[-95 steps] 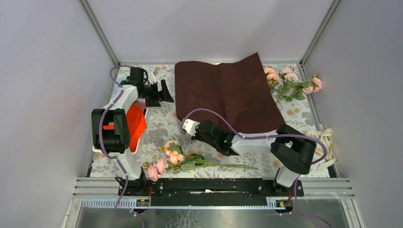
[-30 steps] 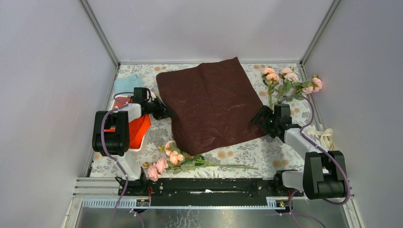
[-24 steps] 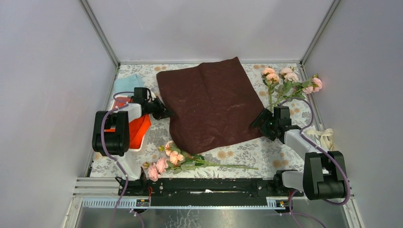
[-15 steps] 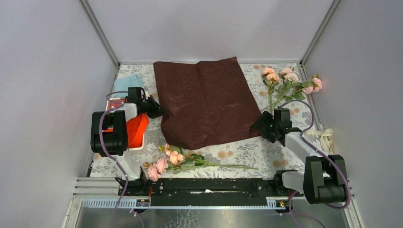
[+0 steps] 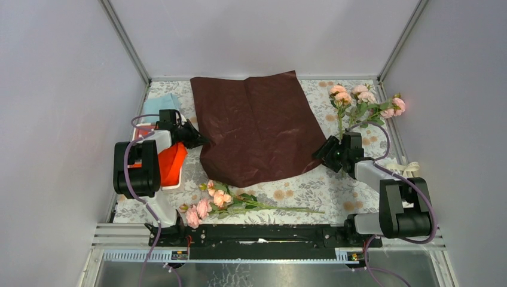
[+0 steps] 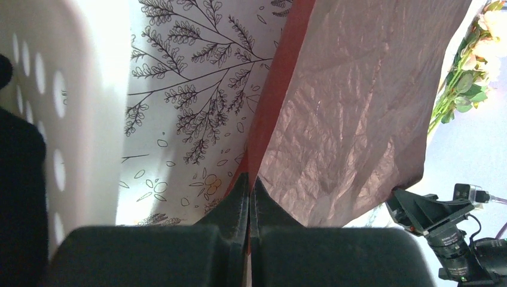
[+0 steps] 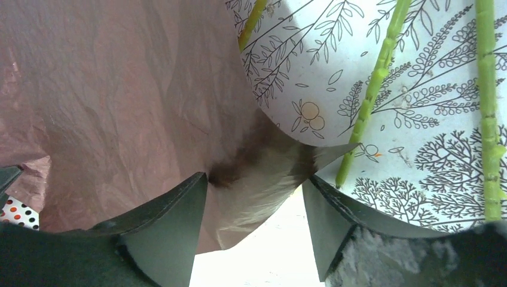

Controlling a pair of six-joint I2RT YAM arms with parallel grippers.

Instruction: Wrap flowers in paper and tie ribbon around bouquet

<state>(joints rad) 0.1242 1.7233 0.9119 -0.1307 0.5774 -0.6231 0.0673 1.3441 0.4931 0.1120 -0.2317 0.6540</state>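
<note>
Centre of the frame: dark red paper (image 5: 257, 125) spread on the flower-printed worktop (image 5: 299, 191), far edge up by the back wall. Left of it: left gripper (image 5: 202, 141), tip touching the paper's left edge. At the paper's lower right corner: right gripper (image 5: 321, 153), jaws too small to judge. Upper right: pink flowers (image 5: 365, 106) with green leaves, stems pointing down towards the right gripper. Lower centre: second bunch (image 5: 220, 199), lying flat, long stem running right. Far right: cream ribbon (image 5: 405, 171), loosely heaped. Left side: orange cloth (image 5: 171, 162) in a white tray (image 5: 170, 187), light blue cloth (image 5: 156, 104) just above.
</note>
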